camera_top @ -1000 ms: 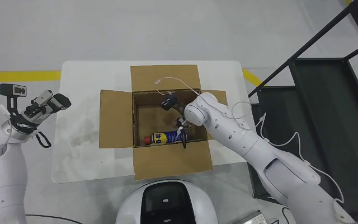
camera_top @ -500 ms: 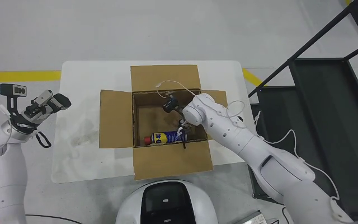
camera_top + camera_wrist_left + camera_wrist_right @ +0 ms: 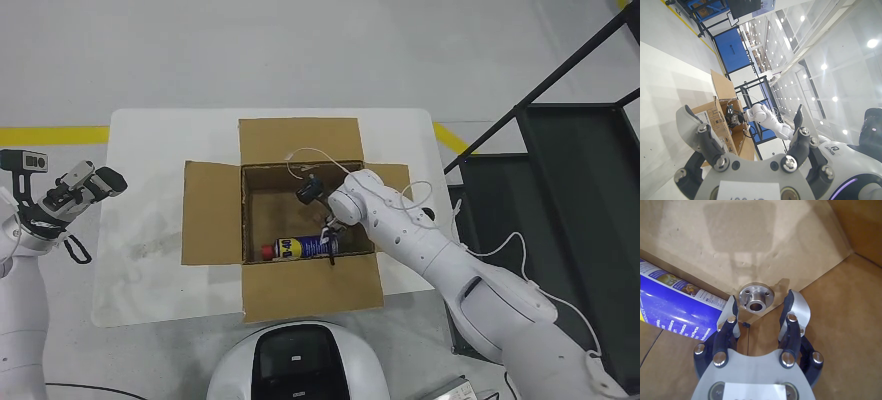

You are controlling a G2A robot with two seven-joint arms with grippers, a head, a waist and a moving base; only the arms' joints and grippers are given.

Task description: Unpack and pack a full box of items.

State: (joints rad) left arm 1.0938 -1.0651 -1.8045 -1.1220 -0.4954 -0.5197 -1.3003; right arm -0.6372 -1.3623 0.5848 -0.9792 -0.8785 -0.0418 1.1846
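Right gripper [image 3: 762, 298], jaws spread, straddles flange [image 3: 756, 300] in box [image 3: 300, 285] corner at frame centre, judged poised to lift it out, can [image 3: 677, 306] just beside; left gripper [image 3: 743, 111] hangs open at top view's left

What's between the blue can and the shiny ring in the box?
In the right wrist view, one finger of the open right gripper sits between the blue can and the ring.

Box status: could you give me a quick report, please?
Right gripper open inside box, over flange. Left gripper open, clear of box. Can lies close beside flange.
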